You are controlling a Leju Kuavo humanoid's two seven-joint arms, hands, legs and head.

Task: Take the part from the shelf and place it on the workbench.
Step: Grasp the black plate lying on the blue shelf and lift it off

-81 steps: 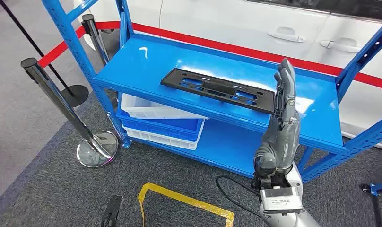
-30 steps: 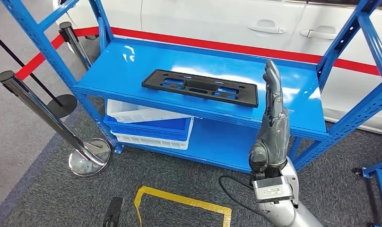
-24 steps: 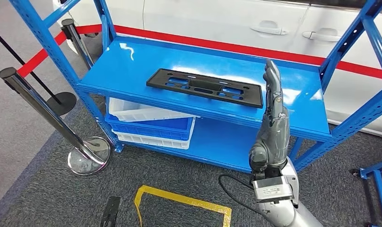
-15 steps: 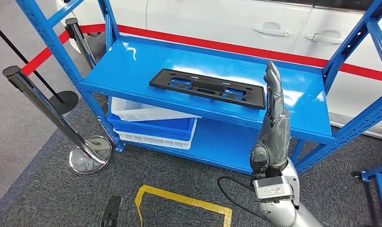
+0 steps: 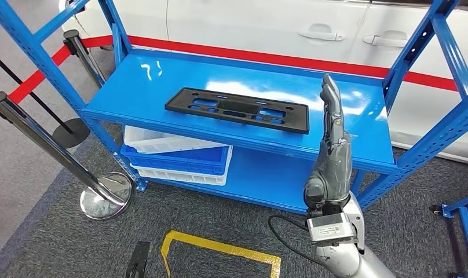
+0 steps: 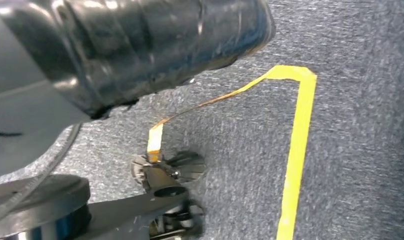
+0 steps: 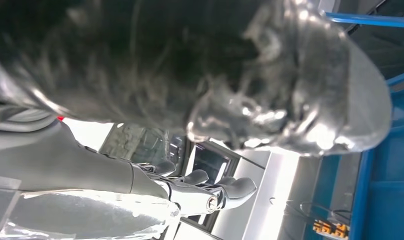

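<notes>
Part point(image 5: 237, 109): we note a flat black rectangular frame with cut-out slots, lying flat on the upper board of the blue shelf point(image 5: 162, 81), roughly at the middle of the board and nearer its front edge than its far edge. Nothing touches it.

Right hand point(image 5: 331, 156): we see it raised in front of the shelf, to the right of the part, fingers point(image 5: 330, 98) straight, pointing up and lying side by side. It holds nothing. The fingertips overlap the board just beside the right end of the part, but we cannot tell whether the hand is over the board or short of it. In the right wrist view the fingers point(image 7: 210, 192) also look extended with nothing between them; the rest of that picture is blurred.

Left hand: the left wrist view looks down at grey carpet point(image 6: 360, 125) and a yellow tape line point(image 6: 295, 150); we cannot tell how the hand's fingers lie.

Lower board of the shelf: a blue bin point(image 5: 179, 159) stacked with white bins point(image 5: 162, 141), sitting at the left side, below the part.

Surroundings: behind the shelf, a white car point(image 5: 278, 23) with two door handles in sight, and a red stripe point(image 5: 249, 58) running along behind the far edge of the board. To the left, a chrome stanchion post point(image 5: 46, 147) on a round base, carrying a red belt point(image 5: 37, 78). On the carpet near us, a yellow tape outline point(image 5: 220, 249).
</notes>
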